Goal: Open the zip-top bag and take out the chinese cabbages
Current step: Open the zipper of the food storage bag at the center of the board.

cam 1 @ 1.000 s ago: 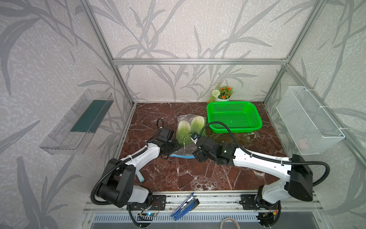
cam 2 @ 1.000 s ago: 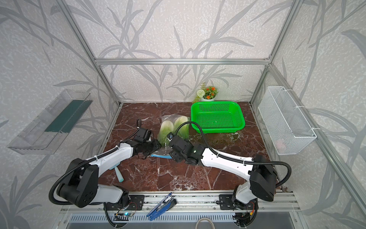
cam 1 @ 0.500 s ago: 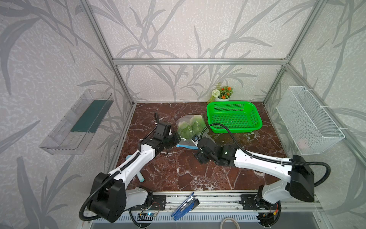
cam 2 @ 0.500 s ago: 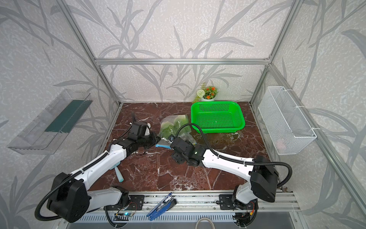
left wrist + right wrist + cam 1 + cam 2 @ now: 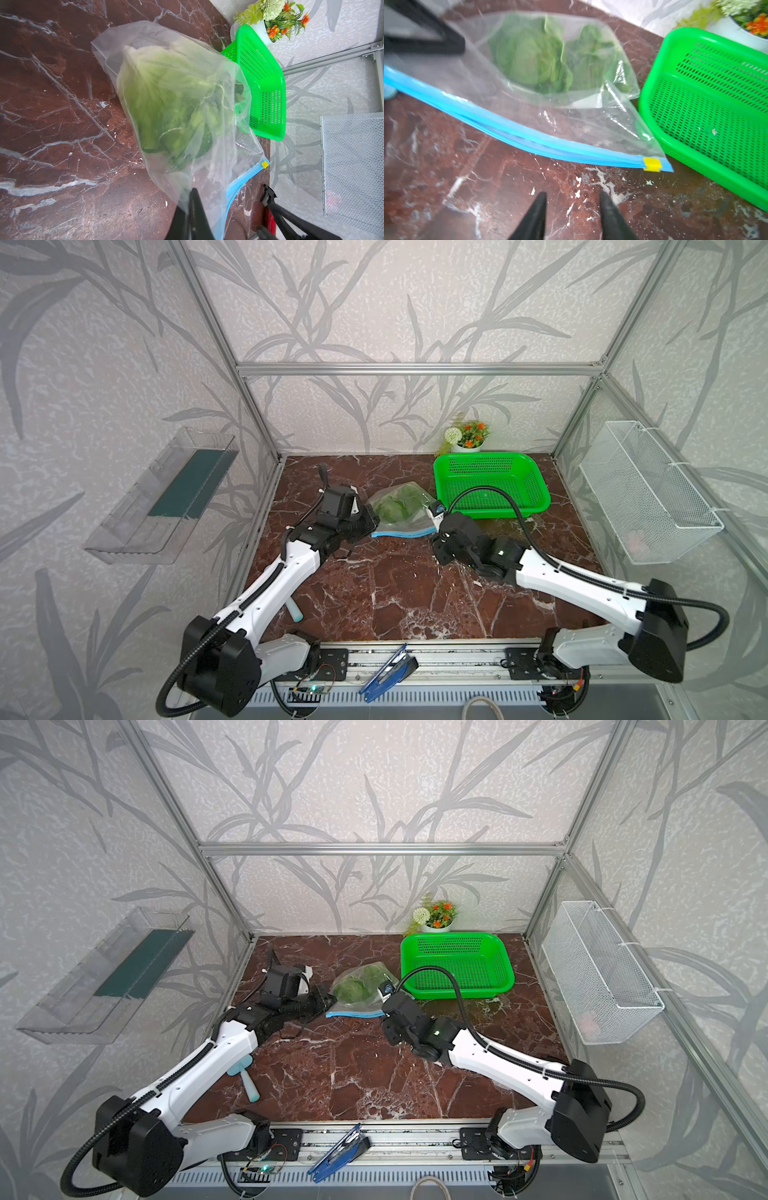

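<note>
1. The clear, crinkly plastic zip-top bag (image 5: 399,512) lies on the dark red marble tabletop (image 5: 395,593), just beside the green perforated plastic basket (image 5: 536,493). The two light-green, crinkle-leaved chinese cabbages (image 5: 529,56) are inside it, side by side.
2. My left gripper (image 5: 192,205) is pinched tight on a fold of the bag's film, with no gap between the fingers. It holds the side of the bag away from the basket, close to that end of the blue zip strip (image 5: 508,126).
3. My right gripper (image 5: 572,196) has its jaws narrowly parted with nothing between them. It hovers over bare marble just short of the strip.
4. The small yellow slider tab (image 5: 652,164) sits at the strip's end nearest the basket. I cannot tell whether the seam is sealed along its length, because the right wrist view is blurred.
5. I judge the opening step to be in hand: one side is anchored, the slider is untouched, and no cabbage is out.
6. Next, my right jaws need to reach the tab, close squarely on it, and draw it along the strip toward my left grip, which serves as the anchor. The tab is small and the film is slack, so a sloppy pinch would likely catch plastic instead.
</note>
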